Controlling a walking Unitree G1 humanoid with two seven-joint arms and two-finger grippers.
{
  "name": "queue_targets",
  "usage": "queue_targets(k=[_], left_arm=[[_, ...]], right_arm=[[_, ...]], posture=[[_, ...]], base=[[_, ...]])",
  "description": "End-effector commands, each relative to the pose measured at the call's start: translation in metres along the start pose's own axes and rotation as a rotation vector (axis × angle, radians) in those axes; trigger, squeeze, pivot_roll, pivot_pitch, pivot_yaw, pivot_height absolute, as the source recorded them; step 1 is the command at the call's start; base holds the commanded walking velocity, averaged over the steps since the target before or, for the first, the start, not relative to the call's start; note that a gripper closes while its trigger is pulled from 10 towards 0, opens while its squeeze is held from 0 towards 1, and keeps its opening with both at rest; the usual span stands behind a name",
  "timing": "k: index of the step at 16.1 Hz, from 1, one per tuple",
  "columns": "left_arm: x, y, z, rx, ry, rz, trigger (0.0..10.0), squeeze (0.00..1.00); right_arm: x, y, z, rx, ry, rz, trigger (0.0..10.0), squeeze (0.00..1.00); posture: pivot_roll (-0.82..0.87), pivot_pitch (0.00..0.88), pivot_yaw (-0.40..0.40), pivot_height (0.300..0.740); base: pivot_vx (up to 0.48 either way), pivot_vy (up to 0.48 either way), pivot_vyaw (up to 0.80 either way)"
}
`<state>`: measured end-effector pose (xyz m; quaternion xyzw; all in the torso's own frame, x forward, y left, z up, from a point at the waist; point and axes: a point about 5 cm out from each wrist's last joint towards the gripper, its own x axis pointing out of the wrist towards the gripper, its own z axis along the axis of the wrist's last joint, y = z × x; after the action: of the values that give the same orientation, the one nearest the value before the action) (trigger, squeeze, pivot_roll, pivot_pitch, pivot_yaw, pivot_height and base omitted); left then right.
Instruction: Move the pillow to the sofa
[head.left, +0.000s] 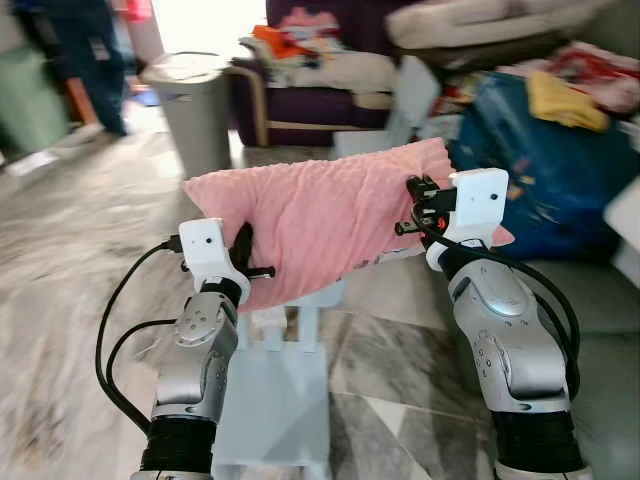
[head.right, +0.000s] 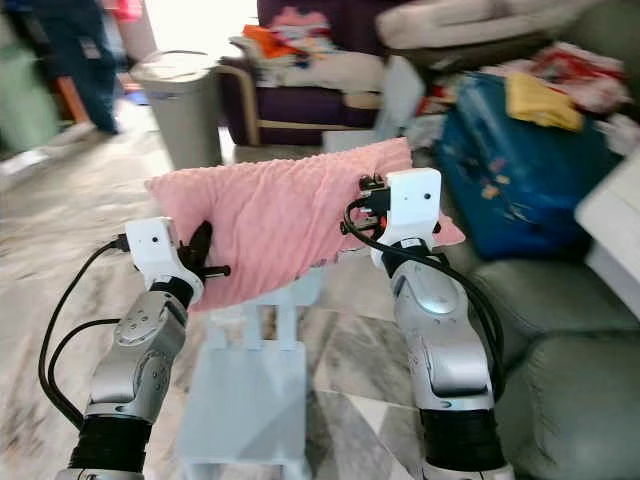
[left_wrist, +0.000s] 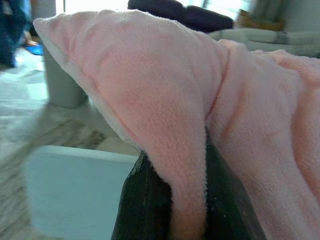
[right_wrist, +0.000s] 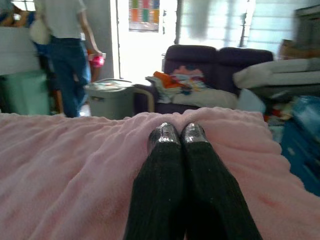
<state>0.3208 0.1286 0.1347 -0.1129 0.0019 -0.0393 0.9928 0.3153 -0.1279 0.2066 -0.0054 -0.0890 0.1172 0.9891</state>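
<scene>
Now | soft pink plush pillow held above pale blue chair | left gripper pinching its edge | right gripper closed on its fabric, holding it too.

Grey marble floor, purple sofa heaped with what looks like laundry, bright window behind.

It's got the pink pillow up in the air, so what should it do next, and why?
Probably carry it on to the grey sofa at its right. The pillow is off the floor, pinched by both grippers, above a pale stool.
</scene>
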Motion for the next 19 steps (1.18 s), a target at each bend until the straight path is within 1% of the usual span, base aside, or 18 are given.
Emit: queue_targets(k=[1,3,4,18,19], left_arm=[[-0.0001,-0.0048,0.0066,0.003,-0.025,-0.028,10.0,0.0],[-0.0003,-0.0045,0.0061,-0.003,-0.022,-0.025,10.0,0.0],[-0.0004,-0.0035,0.0052,-0.009,-0.015,-0.021,10.0,0.0],[0.0007,-0.004,0.0036,0.0,0.005,-0.031,10.0,0.0],[0.0009,-0.0054,0.0041,0.0,0.001,-0.04,10.0,0.0]], right_arm=[[-0.0016,0.0017,0.0084,-0.004,-0.035,0.01,10.0,0.0],[-0.0019,0.0018,0.0085,-0.005,-0.036,0.012,10.0,0.0],[-0.0019,0.0024,0.0085,-0.007,-0.035,0.015,10.0,0.0],[-0.0008,0.0033,0.0101,-0.012,-0.039,0.017,10.0,0.0],[-0.0007,0.0029,0.0103,-0.012,-0.039,0.016,10.0,0.0]], posture=[[-0.1,0.012,-0.003,0.74],[-0.1,0.015,-0.005,0.74],[-0.1,0.015,-0.005,0.74],[-0.1,0.012,-0.006,0.74],[-0.1,0.012,-0.006,0.74]], base=[[0.0,0.0,-0.8],[0.0,0.0,-0.68],[0.0,0.27,0.0],[0.0,0.476,0.0],[0.0,0.0,0.0]])
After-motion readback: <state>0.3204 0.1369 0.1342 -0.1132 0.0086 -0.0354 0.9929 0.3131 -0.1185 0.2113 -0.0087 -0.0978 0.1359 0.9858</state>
